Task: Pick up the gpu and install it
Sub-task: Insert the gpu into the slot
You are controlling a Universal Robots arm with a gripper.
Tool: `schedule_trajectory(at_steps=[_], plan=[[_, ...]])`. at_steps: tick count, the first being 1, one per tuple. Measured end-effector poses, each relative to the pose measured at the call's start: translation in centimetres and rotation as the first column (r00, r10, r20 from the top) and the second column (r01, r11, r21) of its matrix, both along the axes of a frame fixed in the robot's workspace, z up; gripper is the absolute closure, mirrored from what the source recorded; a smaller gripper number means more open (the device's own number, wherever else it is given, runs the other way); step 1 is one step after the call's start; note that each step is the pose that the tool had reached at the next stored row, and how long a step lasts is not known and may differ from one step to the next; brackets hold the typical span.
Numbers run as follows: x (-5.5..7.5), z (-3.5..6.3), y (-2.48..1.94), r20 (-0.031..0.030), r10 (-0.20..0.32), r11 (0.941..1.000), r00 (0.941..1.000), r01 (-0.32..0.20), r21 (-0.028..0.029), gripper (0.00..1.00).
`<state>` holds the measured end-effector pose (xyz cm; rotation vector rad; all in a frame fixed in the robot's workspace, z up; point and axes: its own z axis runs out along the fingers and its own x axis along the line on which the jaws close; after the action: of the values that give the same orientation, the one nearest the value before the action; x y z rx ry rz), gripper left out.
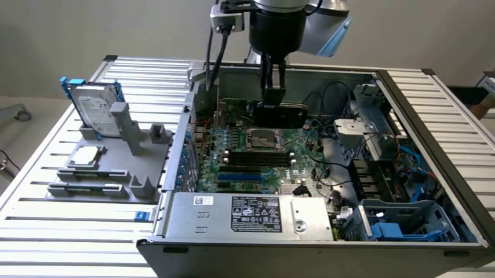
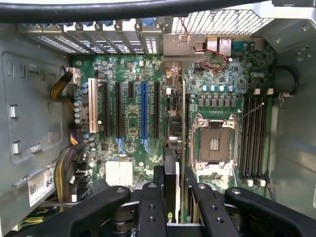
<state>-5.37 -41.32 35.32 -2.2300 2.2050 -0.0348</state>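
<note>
Gpu (image 1: pixel 281 116) in hand (image 1: pixel 272 99), above motherboard (image 1: pixel 246 152)

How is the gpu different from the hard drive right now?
The gpu is black-faced, held by the gripper over the motherboard inside the case. The hard drive is silver with a blue frame, standing in the grey holder outside the case. Both are flat rectangles standing on edge.
</note>
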Motion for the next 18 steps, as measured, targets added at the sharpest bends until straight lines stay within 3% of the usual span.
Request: schedule_trajectory(at_steps=[8,18], plan=[[-0.3,-0.84,-0.61,0.0004,0.006,1.0,1.0,-0.006,0.0012,0.73],[-1.2,-1.79,-2.26,0.0005,0.006,1.0,1.0,-0.006,0.0014,0.73]])
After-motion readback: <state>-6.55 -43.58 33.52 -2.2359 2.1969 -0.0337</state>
